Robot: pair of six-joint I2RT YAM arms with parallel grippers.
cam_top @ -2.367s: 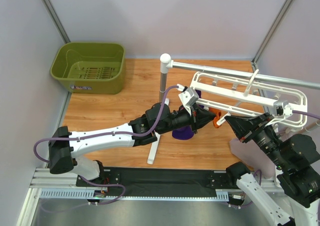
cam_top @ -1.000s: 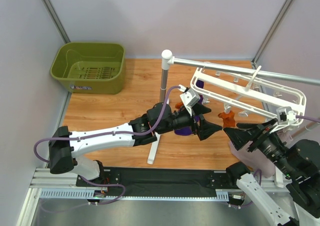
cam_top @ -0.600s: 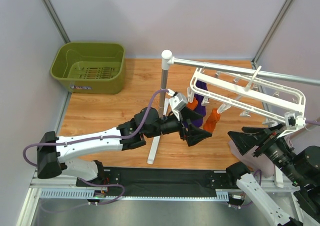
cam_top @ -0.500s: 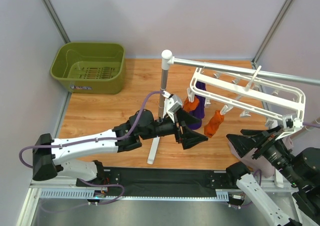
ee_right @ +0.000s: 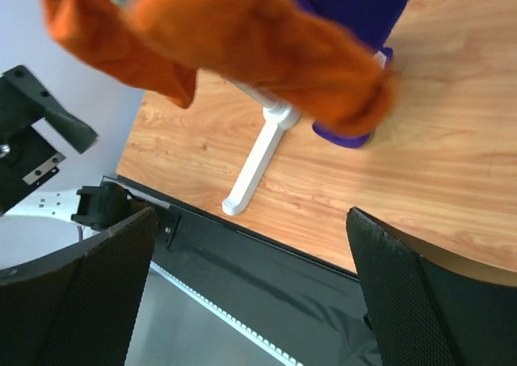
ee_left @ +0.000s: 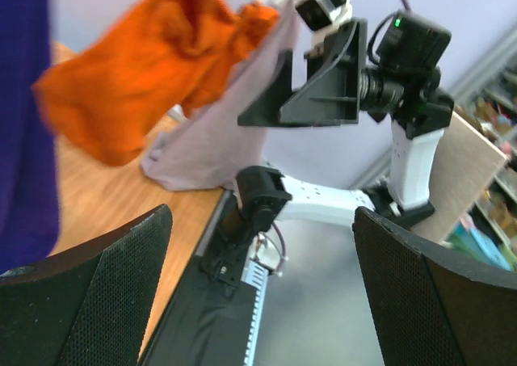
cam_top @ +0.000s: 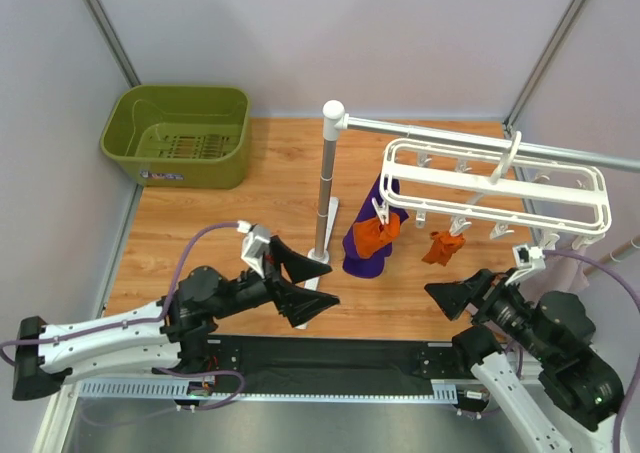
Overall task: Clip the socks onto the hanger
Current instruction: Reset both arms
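The white hanger (cam_top: pixel 495 183) hangs level from the silver rail. Two orange-red socks hang from clips on its near side: one (cam_top: pixel 375 233) in front of a dark purple cloth (cam_top: pixel 365 258), the other (cam_top: pixel 443 248) to its right. Both grippers are down by the table's near edge, apart from the socks. My left gripper (cam_top: pixel 325 285) is open and holds nothing; its wrist view shows a sock (ee_left: pixel 137 83) up left of the open gripper (ee_left: pixel 262 301). My right gripper (cam_top: pixel 440 295) is open and holds nothing; a sock (ee_right: pixel 242 43) hangs above the gripper (ee_right: pixel 250 301).
A green basket (cam_top: pixel 180 133) stands at the back left. The white post (cam_top: pixel 325 188) carries the rail (cam_top: pixel 450 133), and its foot (ee_right: pixel 254 168) lies on the wood. A pale lilac cloth (ee_left: pixel 210 132) sits near the right arm. A black strip (cam_top: pixel 330 358) edges the table.
Both arms have drawn back from the hanger toward the near edge. The hanger has swung back level, with both socks hanging from it. My right gripper's jaws have widened.
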